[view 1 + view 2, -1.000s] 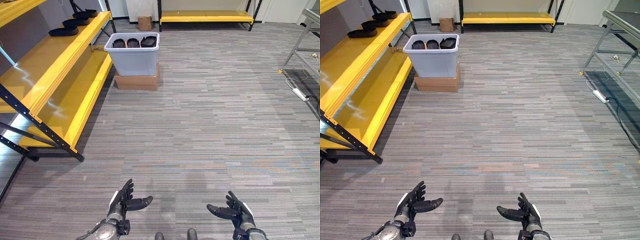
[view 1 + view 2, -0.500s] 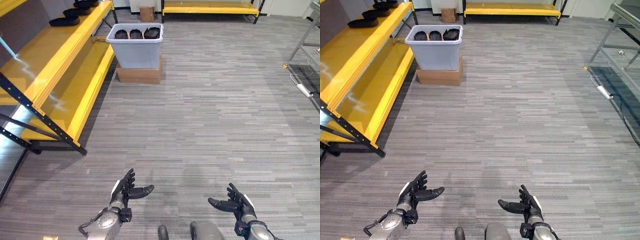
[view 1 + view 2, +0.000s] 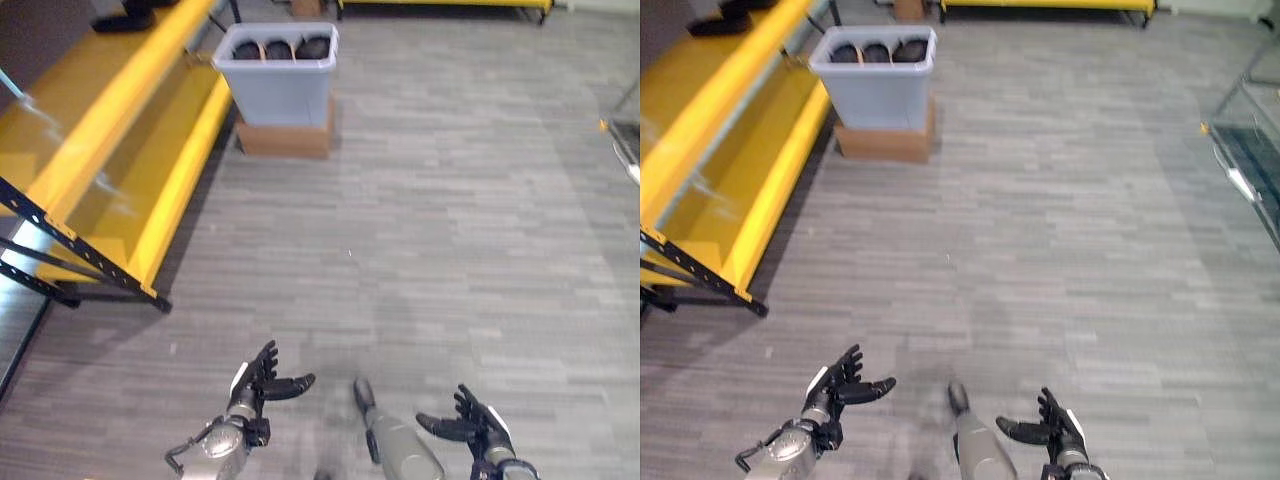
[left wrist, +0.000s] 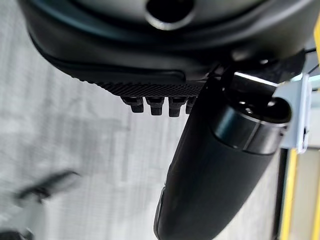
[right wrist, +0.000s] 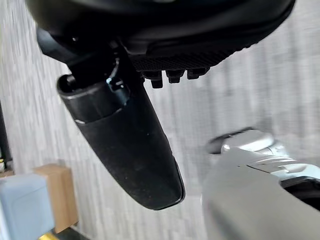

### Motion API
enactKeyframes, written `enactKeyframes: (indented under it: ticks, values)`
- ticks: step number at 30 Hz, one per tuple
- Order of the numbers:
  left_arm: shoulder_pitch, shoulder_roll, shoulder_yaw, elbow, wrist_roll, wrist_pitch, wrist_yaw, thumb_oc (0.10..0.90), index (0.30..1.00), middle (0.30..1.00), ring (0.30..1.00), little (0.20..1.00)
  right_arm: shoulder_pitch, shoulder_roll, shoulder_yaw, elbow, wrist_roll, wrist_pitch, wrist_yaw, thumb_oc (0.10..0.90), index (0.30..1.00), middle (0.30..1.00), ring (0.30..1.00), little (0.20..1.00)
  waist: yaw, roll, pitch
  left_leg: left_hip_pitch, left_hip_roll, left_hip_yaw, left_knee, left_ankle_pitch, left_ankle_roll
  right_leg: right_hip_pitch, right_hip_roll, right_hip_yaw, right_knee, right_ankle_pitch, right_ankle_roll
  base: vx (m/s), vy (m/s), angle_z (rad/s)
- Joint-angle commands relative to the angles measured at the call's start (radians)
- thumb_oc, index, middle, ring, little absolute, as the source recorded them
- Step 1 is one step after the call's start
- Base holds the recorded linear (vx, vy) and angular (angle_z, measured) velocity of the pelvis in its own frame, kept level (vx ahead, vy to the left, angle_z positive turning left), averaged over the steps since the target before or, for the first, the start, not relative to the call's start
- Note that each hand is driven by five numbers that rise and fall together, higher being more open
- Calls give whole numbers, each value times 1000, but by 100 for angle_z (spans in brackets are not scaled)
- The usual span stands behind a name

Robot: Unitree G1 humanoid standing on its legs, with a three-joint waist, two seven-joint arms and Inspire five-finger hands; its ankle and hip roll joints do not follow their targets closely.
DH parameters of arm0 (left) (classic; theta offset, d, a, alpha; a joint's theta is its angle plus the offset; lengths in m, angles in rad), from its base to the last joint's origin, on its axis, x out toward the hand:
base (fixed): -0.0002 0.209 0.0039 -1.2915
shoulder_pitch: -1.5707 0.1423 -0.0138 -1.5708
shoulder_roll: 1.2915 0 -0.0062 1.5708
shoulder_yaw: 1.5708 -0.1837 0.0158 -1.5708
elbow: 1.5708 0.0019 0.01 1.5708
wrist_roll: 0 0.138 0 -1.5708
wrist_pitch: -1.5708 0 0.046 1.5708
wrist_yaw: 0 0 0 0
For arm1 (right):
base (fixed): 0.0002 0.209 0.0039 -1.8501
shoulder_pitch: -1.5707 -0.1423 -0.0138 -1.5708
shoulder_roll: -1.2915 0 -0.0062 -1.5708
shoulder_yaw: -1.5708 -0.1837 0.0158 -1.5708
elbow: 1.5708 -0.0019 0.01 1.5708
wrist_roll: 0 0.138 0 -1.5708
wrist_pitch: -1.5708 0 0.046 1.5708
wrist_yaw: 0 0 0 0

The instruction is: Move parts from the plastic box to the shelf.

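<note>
Near edge: left hand (image 3: 262,383) and right hand (image 3: 468,424) both held low over the grey floor (image 3: 450,230), fingers spread, nothing in either, probably free for the next pickup. Far left: yellow shelf (image 3: 110,140) with a dark part (image 3: 122,20) already on its upper level. Farther off: plastic box (image 3: 279,82) on a cardboard carton (image 3: 285,140) beside the shelf's end, raised for reach; dark parts (image 3: 281,48) inside, well apart from both hands.
</note>
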Motion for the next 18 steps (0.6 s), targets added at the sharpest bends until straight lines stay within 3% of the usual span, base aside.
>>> enactKeyframes:
  ticks: [1,2,3,4,5,6,7,8,9,10,11,14,15,16,17,18]
  values:
    - [-86,31,16,-65,7,-85,-8,900,1000,1000,1000,1000,-58,-24,-41,-108,52,-95,8,900,1000,1000,1000,1000,-42,-11,-52,102,18,18,51,111,-27,3,30,-20,-28,-34,46,223,-132,25]
    - [-93,29,9,-64,3,-84,-9,900,1000,1000,1000,1000,-66,-26,-42,-107,63,-98,6,900,1000,1000,1000,1000,-46,-6,-58,87,28,15,98,164,-40,18,38,-24,-23,-44,32,417,-295,31]
    - [-100,27,3,-61,-12,-83,-9,900,1000,1000,1000,1000,-70,-30,-43,-111,73,-103,5,900,1000,1000,1000,1000,-39,-14,-62,28,45,24,247,270,-57,79,52,-12,-41,-71,5,298,-233,37]
    - [-100,27,3,-61,-12,-83,-9,900,1000,1000,1000,1000,-70,-30,-43,-111,73,-103,5,900,1000,1000,1000,1000,-40,-14,-62,24,45,23,253,268,-57,78,52,-13,-41,-71,5,289,-248,22]
    - [-100,25,0,-62,-17,-83,-7,900,1000,1000,1000,1000,-73,-35,-44,-111,74,-108,3,900,1000,1000,1000,1000,-33,-24,-60,-35,45,30,382,325,-62,114,46,-10,-59,-76,-9,242,-294,8]
    - [-103,32,-2,-69,-26,-78,-4,900,1000,1000,1000,1000,-84,-49,-46,-111,79,-109,-7,900,1000,1000,1000,1000,-4,-58,-30,-149,30,36,624,407,-63,180,40,0,-87,-84,-43,240,-293,-4]
    - [-104,32,-2,-70,-26,-78,-4,900,1000,1000,1000,1000,-84,-49,-46,-111,79,-109,-7,900,1000,1000,1000,1000,-5,-56,-28,-151,32,34,630,404,-64,180,42,-1,-86,-84,-44,204,-299,2]
    - [-99,37,1,-78,-28,-75,-3,900,1000,1000,1000,1000,-90,-56,-45,-109,74,-108,-15,900,1000,1000,1000,1000,16,-72,-8,-199,27,52,711,392,-46,207,38,10,-92,-87,-53,190,-193,-13]
    - [-83,37,13,-82,-34,-74,1,900,1000,1000,1000,1000,-97,-58,-47,-103,70,-104,-26,900,1000,1000,1000,1000,48,-90,15,-284,28,110,743,316,-18,247,32,33,-95,-103,-62,195,-195,-21]
    - [-82,37,13,-82,-34,-74,1,900,1000,1000,1000,1000,-97,-58,-47,-103,70,-104,-26,900,1000,1000,1000,1000,48,-90,14,-285,28,111,743,317,-18,247,31,33,-95,-102,-62,220,-146,-25]
    - [-74,36,20,-78,-36,-71,6,900,1000,1000,1000,1000,-99,-58,-45,-91,70,-102,-35,900,1000,1000,1000,1000,67,-101,22,-356,20,138,709,269,-5,269,22,39,-96,-111,-59,156,-52,-39]
    - [-44,41,35,-83,-40,-70,4,900,1000,1000,1000,1000,-90,-53,-46,-88,61,-101,-35,900,1000,1000,1000,1000,93,-117,26,-432,42,167,511,241,-3,326,6,69,-110,-135,-48,322,6,-37]
    - [-36,42,33,-82,-35,-69,7,900,1000,1000,1000,1000,-82,-50,-43,-87,51,-100,-35,900,1000,1000,1000,1000,102,-112,31,-414,74,165,248,274,-15,357,1,74,-108,-162,-36,334,49,-34]
    - [-36,43,33,-82,-35,-69,7,900,1000,1000,1000,1000,-83,-50,-43,-87,51,-100,-35,900,1000,1000,1000,1000,102,-115,29,-411,72,167,237,282,-15,355,-1,74,-108,-160,-36,468,111,-30]
    - [-34,42,36,-78,-25,-68,5,900,1000,1000,1000,1000,-78,-52,-35,-81,32,-100,-34,900,1000,1000,1000,1000,105,-93,30,-394,87,154,-6,377,-46,395,7,83,-118,-187,-28,366,99,-18]
    - [-37,42,34,-74,-16,-67,5,900,1000,1000,1000,1000,-74,-53,-31,-80,27,-103,-29,900,1000,1000,1000,1000,105,-80,21,-411,93,155,-106,402,-62,403,15,87,-124,-199,-28,490,128,2]
